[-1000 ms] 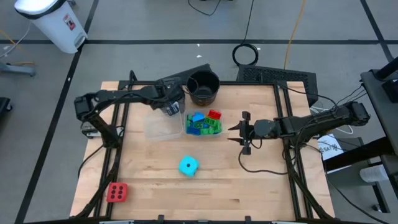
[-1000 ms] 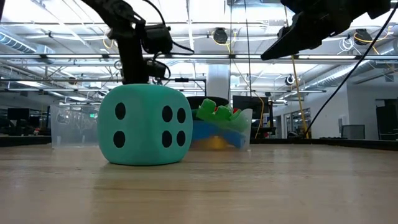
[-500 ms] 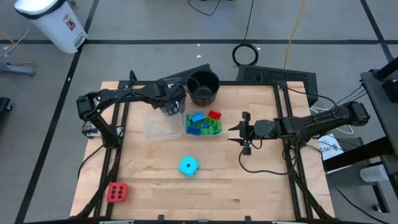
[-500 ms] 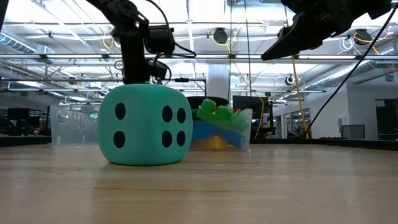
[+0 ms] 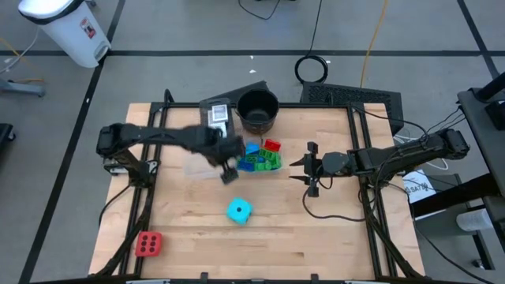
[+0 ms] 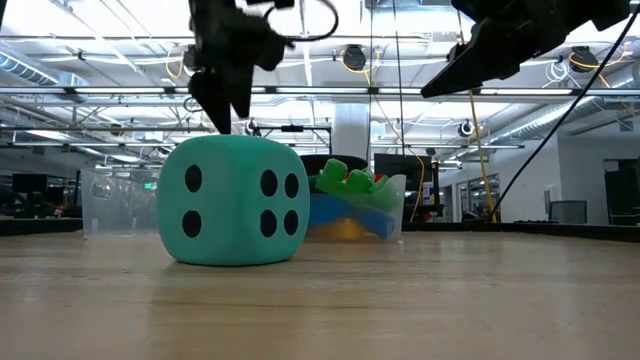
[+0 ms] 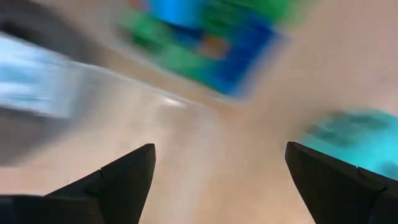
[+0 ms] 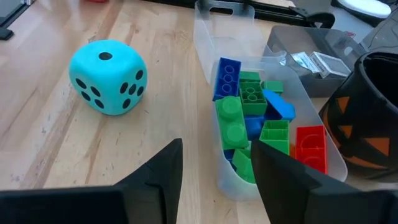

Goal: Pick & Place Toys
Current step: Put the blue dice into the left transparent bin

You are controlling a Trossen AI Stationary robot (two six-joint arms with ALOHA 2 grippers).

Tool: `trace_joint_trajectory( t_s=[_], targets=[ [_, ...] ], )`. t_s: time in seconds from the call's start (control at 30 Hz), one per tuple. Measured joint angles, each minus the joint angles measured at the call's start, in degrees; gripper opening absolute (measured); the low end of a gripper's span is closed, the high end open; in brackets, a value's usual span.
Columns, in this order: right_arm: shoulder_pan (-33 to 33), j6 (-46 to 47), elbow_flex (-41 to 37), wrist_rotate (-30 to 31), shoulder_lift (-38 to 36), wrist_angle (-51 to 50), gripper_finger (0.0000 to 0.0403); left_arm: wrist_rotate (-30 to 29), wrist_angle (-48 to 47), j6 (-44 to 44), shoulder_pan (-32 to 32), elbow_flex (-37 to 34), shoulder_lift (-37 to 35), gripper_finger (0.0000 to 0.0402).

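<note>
Several small building blocks, blue, green and red (image 5: 259,156) (image 8: 249,118), lie in a clear tub at mid-table. A cyan dotted cube (image 5: 239,211) (image 8: 107,78) rests on the wood nearer the front. A red dotted cube (image 5: 148,244) sits at the front left. My left gripper (image 5: 230,169) (image 7: 217,165) hangs open above the table beside the block tub, pointing down, with nothing between its fingers. My right gripper (image 5: 309,167) (image 8: 214,162) is open and holds nothing. It hovers right of the block tub, pointing at it.
An empty clear tub (image 5: 201,162) lies left of the block tub. A black round pot (image 5: 258,110) (image 8: 367,118) stands at the far edge. Beside it is a small tub with flat white-edged packets (image 5: 217,113) (image 8: 308,61). Bare wood spreads around the cyan cube.
My left gripper has swung quickly from beside the pot toward the near edge and a little right. It has risen and tipped further downward. The small tub of packets near the pot, which the arm covered before, now shows.
</note>
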Motion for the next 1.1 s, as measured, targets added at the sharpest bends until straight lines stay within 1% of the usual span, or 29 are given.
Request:
trace_joint_trajectory(
  t_s=[0.07,0.1,0.27,0.4,0.53,0.73,0.8,0.93,1.0,1.1],
  targets=[
    [0.0,0.3,0.0,0.0,0.0,-0.1,0.0159,4.8,2.2,-2.7,-4.0,-1.1,0.0,0.0365],
    [0.1,0.3,0.0,-0.1,0.0,-0.2,0.0158,5.8,3.3,-4.9,-6.1,-1.7,0.0,0.0365],
    [1.3,0.3,0.0,-3.0,0.0,0.3,0.016,6.9,9.4,-15.4,-14.7,-3.5,0.0,0.0365],
    [2.7,0.4,0.0,-3.0,-0.2,0.3,0.0158,7.0,20.0,-19.7,-18.7,-6.1,0.0,0.0365],
    [4.0,1.5,0.0,-2.9,-0.9,0.8,0.0154,5.7,28.3,-22.5,-19.8,-10.7,0.0,0.0365],
    [5.8,1.7,0.0,-2.9,-3.1,2.4,0.0155,4.3,28.2,-27.8,-19.5,-16.6,0.1,0.0365],
    [6.3,1.3,0.0,-2.9,-3.6,3.4,0.0154,4.6,31.0,-28.5,-19.5,-18.2,0.1,0.0365],
    [6.9,0.4,0.0,-2.9,-4.4,3.6,0.0151,8.2,40.5,-29.7,-18.8,-22.7,-0.1,0.0365],
    [7.1,0.3,0.0,-2.9,-4.4,3.4,0.015,11.1,46.2,-30.4,-18.7,-24.7,-0.1,0.0365],
    [7.1,0.3,0.0,-2.9,-4.4,3.4,0.015,12.3,53.3,-29.5,-19.2,-27.2,0.0,0.0365]
  ],
)
